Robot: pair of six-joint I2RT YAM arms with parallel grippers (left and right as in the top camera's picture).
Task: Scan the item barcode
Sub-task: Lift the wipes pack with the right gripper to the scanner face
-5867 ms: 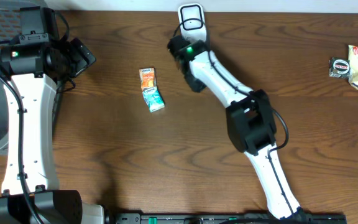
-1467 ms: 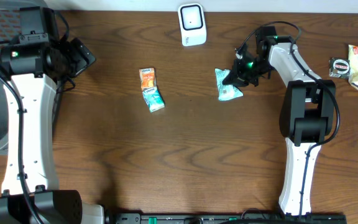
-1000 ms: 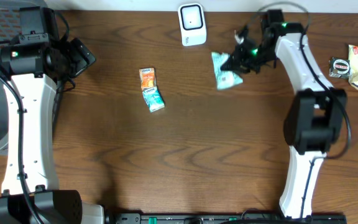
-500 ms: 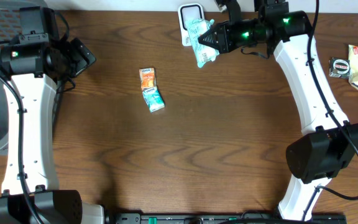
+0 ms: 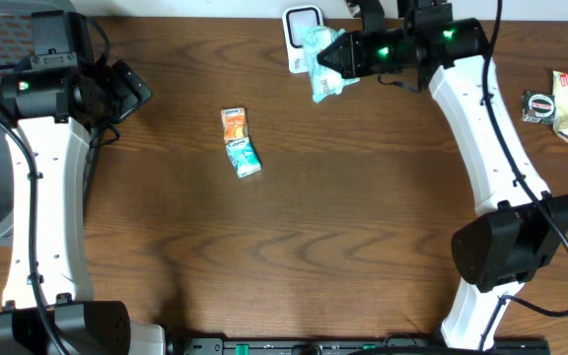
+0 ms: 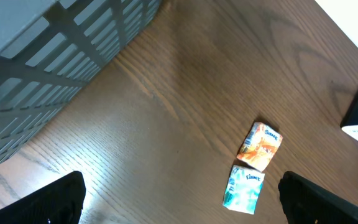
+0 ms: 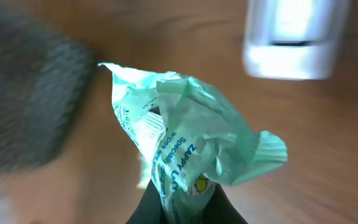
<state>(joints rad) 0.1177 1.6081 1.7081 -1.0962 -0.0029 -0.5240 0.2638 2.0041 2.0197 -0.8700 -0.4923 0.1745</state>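
Clamped shut, the jaws of the right gripper (image 5: 341, 56) pinch one end of a crumpled mint-green packet (image 5: 319, 63). It is held up at the top centre of the overhead frame, overlapping the white scanner's (image 5: 303, 25) lower right edge. In the wrist view the packet (image 7: 185, 143) rises lengthwise out of the jaws, with the scanner (image 7: 294, 37) at upper right. I'd guess the packet must turn that way. The left gripper (image 6: 179, 208) hangs wide open at far left, well apart, to the left of an orange pack (image 6: 261, 145) and a teal pack (image 6: 244, 186). No barcode shows: the wrist picture is blurred, and creases hide much of the print.
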